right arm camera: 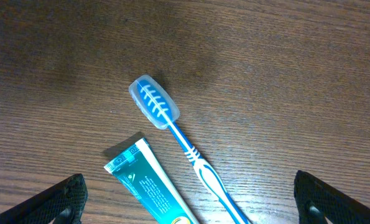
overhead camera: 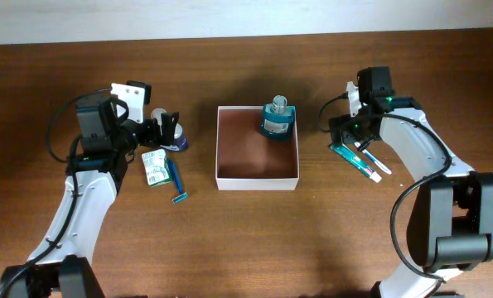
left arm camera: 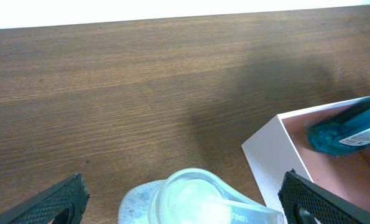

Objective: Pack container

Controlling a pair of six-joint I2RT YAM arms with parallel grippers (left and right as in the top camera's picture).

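Observation:
The container (overhead camera: 248, 157), a square white-walled box with a reddish-brown inside, sits mid-table. A teal glass bottle (overhead camera: 277, 118) stands in its far right corner. My left gripper (overhead camera: 168, 128) is open, its jaws (left arm camera: 185, 196) either side of a small clear-capped bottle (left arm camera: 194, 200) without gripping it. The container's corner (left arm camera: 264, 154) and the teal bottle (left arm camera: 349, 129) show in the left wrist view. My right gripper (overhead camera: 356, 136) is open (right arm camera: 194, 200) above a teal toothpaste tube (right arm camera: 152, 188) and a blue toothbrush (right arm camera: 186, 144) with a capped head, both lying on the table.
A green and white packet (overhead camera: 154, 168) and a blue razor (overhead camera: 177, 184) lie left of the container. The toothpaste (overhead camera: 350, 157) and toothbrush (overhead camera: 375, 162) lie to its right. The table's far edge meets a white wall.

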